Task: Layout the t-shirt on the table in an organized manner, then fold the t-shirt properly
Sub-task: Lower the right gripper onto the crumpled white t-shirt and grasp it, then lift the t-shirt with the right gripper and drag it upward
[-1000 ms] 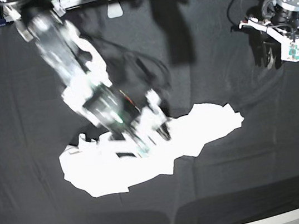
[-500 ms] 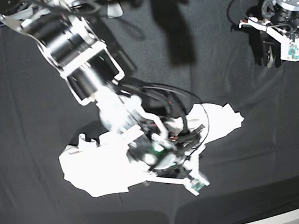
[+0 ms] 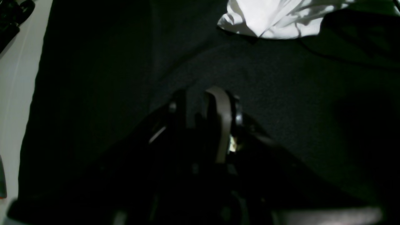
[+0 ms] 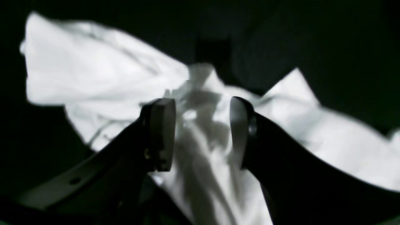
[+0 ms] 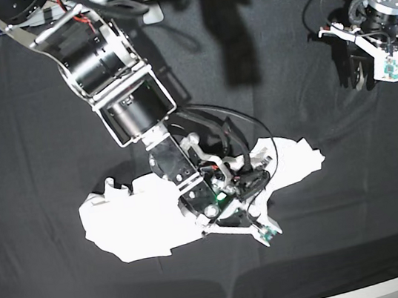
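With its jaws apart and straddling a raised fold, the right gripper [image 4: 202, 134] is low over the crumpled t-shirt [image 5: 142, 221], probably to pinch cloth for spreading. Left gripper [image 3: 204, 107] hovers narrow and empty above the table [image 5: 33, 144] far corner, well apart from the shirt.

Wide bare table [image 5: 33, 144] lies open left and far. The right arm [image 5: 118, 86] leans across the crumpled t-shirt [image 5: 135, 226], blocking the middle; the near strip stays passable.
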{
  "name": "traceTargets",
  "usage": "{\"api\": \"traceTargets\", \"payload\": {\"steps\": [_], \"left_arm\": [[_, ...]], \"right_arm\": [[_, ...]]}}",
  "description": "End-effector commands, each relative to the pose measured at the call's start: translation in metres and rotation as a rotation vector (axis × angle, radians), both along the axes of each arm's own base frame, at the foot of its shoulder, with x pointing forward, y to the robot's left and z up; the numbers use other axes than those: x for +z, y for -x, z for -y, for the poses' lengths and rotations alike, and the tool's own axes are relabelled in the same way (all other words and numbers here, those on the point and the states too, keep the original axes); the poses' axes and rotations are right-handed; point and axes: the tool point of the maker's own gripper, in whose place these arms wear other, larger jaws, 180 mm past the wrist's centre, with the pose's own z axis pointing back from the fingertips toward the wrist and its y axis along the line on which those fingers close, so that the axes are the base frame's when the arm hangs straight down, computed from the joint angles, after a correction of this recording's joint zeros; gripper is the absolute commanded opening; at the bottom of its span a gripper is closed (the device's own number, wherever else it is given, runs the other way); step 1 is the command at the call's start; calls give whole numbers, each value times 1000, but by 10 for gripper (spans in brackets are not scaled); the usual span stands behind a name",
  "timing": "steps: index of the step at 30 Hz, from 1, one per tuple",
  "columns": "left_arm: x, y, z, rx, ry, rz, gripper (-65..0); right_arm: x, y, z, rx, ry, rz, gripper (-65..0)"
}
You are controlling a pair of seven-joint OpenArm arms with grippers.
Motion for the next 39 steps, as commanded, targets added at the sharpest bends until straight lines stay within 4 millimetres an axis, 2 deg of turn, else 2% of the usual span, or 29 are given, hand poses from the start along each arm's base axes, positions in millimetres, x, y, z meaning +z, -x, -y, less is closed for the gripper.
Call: {"api": "traceTargets", "payload": {"steps": [1, 8, 14, 20, 22, 25, 27, 30, 34, 39], "left_arm": [[12, -4, -1, -1, 1, 45, -521], [12, -4, -1, 0, 1, 45, -521], [12, -4, -1, 0, 1, 45, -521], [12, -4, -1, 0, 2, 45, -521], [12, -4, -1, 0, 2, 45, -521], [12, -4, -1, 0, 2, 46, -520], [12, -4, -1, 0, 1, 45, -521], [12, -4, -1, 0, 1, 45, -521], [12, -4, -1, 0, 1, 45, -521], [11, -4, -1, 0, 2, 45, -521]], "right_arm": [[25, -16, -7, 10, -17, 73, -390], [24, -18, -3, 9, -2, 82, -389], [9, -23, 7, 1, 49, 79, -389], [-1, -22, 7, -2, 30, 21, -390], [-3, -18, 4, 31, 32, 11, -433], [-3, -10, -6, 118, 19, 4, -571], [-1, -9, -10, 143, 6, 11, -636], [-1, -10, -8, 142, 19, 13, -650], [9, -1, -5, 184, 85, -7, -650], [46, 19, -1, 212, 43, 30, -650]]}}
